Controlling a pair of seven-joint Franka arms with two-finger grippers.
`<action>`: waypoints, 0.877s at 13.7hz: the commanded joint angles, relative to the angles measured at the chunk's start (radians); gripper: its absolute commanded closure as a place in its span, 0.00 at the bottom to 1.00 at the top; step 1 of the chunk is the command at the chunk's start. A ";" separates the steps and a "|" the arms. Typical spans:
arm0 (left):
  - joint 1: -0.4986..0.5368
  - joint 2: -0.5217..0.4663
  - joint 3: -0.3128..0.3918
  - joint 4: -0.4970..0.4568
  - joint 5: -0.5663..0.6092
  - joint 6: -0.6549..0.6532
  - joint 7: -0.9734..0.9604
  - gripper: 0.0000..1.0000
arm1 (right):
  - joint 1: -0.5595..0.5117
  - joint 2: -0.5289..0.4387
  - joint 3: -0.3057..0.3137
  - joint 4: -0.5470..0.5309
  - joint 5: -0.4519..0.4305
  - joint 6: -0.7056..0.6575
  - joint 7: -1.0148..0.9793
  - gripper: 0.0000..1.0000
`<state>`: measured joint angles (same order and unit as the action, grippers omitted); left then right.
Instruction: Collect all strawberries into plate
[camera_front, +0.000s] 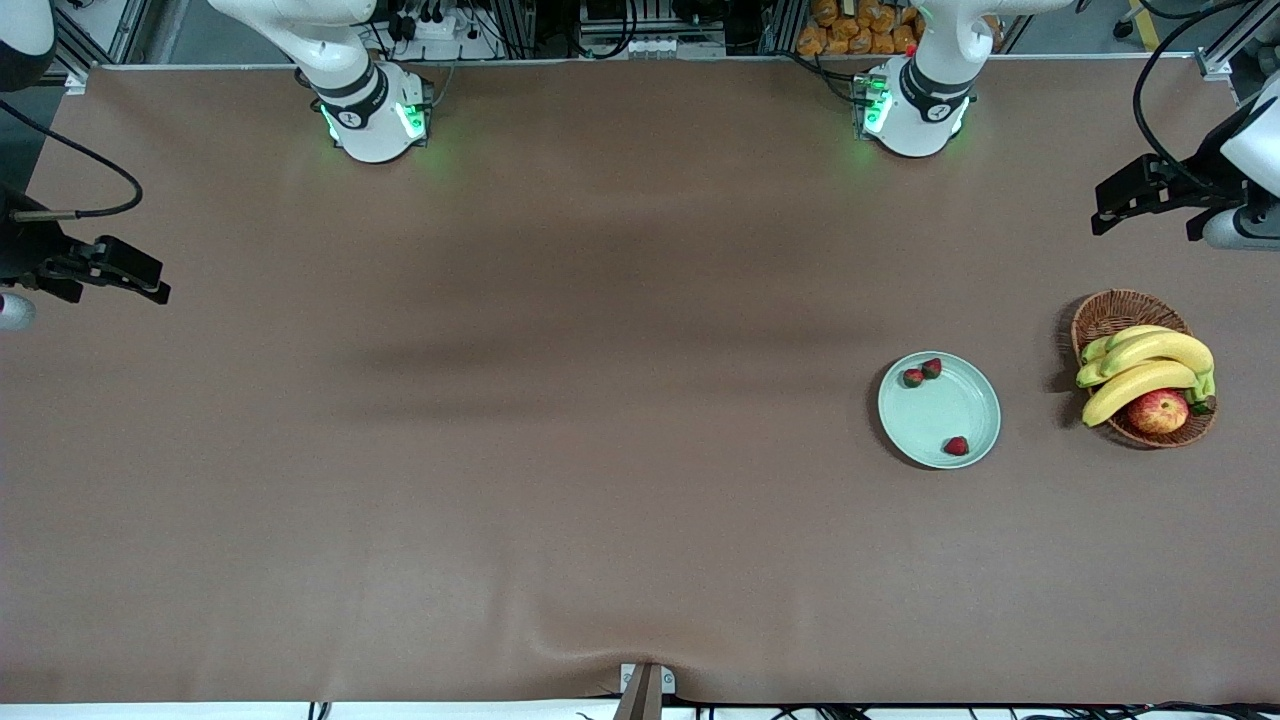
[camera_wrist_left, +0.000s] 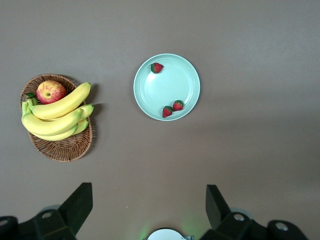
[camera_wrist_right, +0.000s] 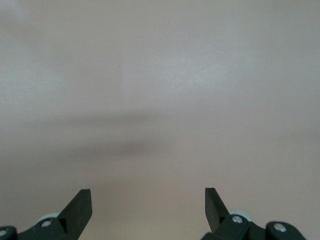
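Note:
The pale mint-green plate (camera_front: 940, 412) lies on the table toward the left arm's end. Three strawberries lie on it: two close together (camera_front: 913, 377) (camera_front: 932, 368) at its rim farther from the front camera, and one (camera_front: 957, 446) at its nearer rim. The left wrist view shows the plate (camera_wrist_left: 165, 87) and all three berries (camera_wrist_left: 157, 67) (camera_wrist_left: 167, 111) (camera_wrist_left: 178, 105). My left gripper (camera_front: 1105, 205) (camera_wrist_left: 149, 192) is open and empty, raised over the left arm's end of the table. My right gripper (camera_front: 150, 280) (camera_wrist_right: 148, 197) is open and empty, raised over the right arm's end.
A brown wicker basket (camera_front: 1115, 310) (camera_wrist_left: 65, 147) stands beside the plate, closer to the left arm's end. It holds a bunch of bananas (camera_front: 1145, 365) (camera_wrist_left: 55, 117) and a red-yellow apple (camera_front: 1158, 410) (camera_wrist_left: 51, 91). The brown table cover has shallow creases across its middle.

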<state>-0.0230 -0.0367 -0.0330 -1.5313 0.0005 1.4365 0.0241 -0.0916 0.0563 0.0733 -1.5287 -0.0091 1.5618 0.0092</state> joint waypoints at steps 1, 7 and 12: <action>0.002 -0.008 0.001 0.027 -0.008 -0.068 0.027 0.00 | -0.008 0.007 0.005 0.016 -0.002 -0.019 0.001 0.00; -0.005 -0.017 -0.007 0.025 -0.011 -0.097 0.013 0.00 | -0.010 0.007 0.003 0.016 -0.002 -0.019 0.001 0.00; -0.005 -0.026 -0.004 0.025 -0.011 -0.113 0.010 0.00 | -0.010 0.007 0.003 0.016 0.001 -0.019 0.001 0.00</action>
<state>-0.0275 -0.0486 -0.0394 -1.5139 0.0005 1.3412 0.0281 -0.0920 0.0564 0.0716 -1.5287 -0.0091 1.5567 0.0093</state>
